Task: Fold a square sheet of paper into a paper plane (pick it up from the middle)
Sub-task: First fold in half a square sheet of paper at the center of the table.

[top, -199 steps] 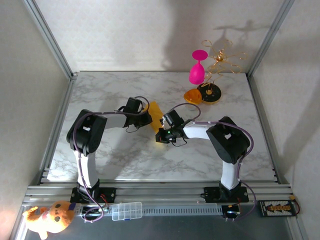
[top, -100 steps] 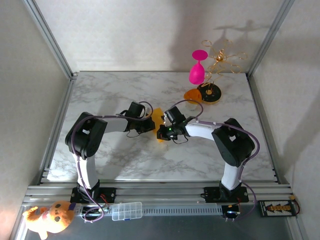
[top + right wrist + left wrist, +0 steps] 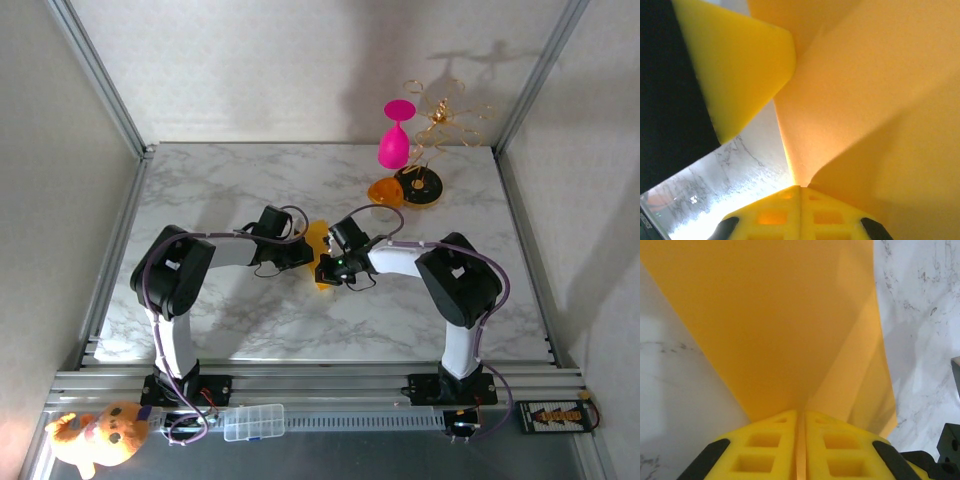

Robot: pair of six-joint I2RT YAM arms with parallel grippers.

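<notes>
**Mid-fold, both arms meeting over the middle of the counter (image 3: 220, 180).** The paper (image 3: 317, 237) is pinched between them. It shows as a small yellow-orange patch, well clear of every edge and of the pink glass (image 3: 393, 140) and orange disc (image 3: 418, 186) near the far right corner.

*Left fingers* (image 3: 767, 447): clenched on the paper's lower edge, which runs into the thin slit between the pads. The sheet fans away from them, with a second layer lapping along its right side.

*Right fingers* (image 3: 772, 217): likewise clenched on the paper, with a crease running straight into their seam. A left finger pad shows close by at the upper left of that view.

*Change over the last second:* the paper showed as a longer slanted strip, with the two wrists apart. The left wrist has since closed in towards the right, and the strip has shortened to a bunched patch.

*Reading:* the sheet seems to be being doubled over, one half brought onto the other, so a fold is under way and not finished. There is no dart shape yet. Whether the paper touches the counter cannot be told.
</notes>
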